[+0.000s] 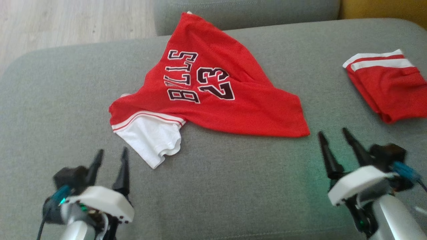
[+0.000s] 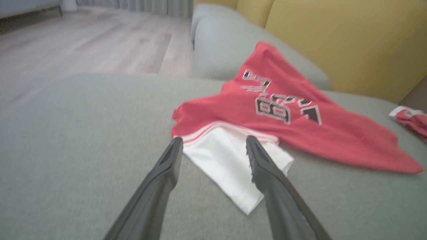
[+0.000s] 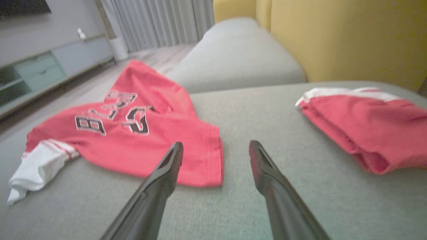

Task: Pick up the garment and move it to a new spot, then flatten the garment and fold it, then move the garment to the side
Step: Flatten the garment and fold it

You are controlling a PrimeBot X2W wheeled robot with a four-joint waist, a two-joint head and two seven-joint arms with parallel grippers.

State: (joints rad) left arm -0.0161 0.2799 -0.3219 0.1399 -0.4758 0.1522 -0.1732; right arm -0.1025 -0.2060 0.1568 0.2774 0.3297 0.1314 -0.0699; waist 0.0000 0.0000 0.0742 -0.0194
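Note:
The garment (image 1: 213, 96) is a red jersey with "BULLS 23" lettering and a white sleeve, lying crumpled in the middle of the grey sofa seat (image 1: 233, 186). It also lies ahead in the left wrist view, garment (image 2: 300, 133), and at the left of the right wrist view, garment (image 3: 133, 140). My left gripper (image 1: 111, 154) is open, just short of the white sleeve (image 1: 153, 140), empty. My right gripper (image 1: 333, 132) is open too, right beside the jersey's near right corner, holding nothing.
A second red garment (image 1: 388, 86) with white stripes lies folded at the seat's right side, also seen as a folded garment (image 3: 367, 123). Another grey cushion (image 1: 247, 13) and a yellow backrest (image 3: 333, 36) stand behind. Wooden floor (image 1: 66, 23) lies beyond the far left edge.

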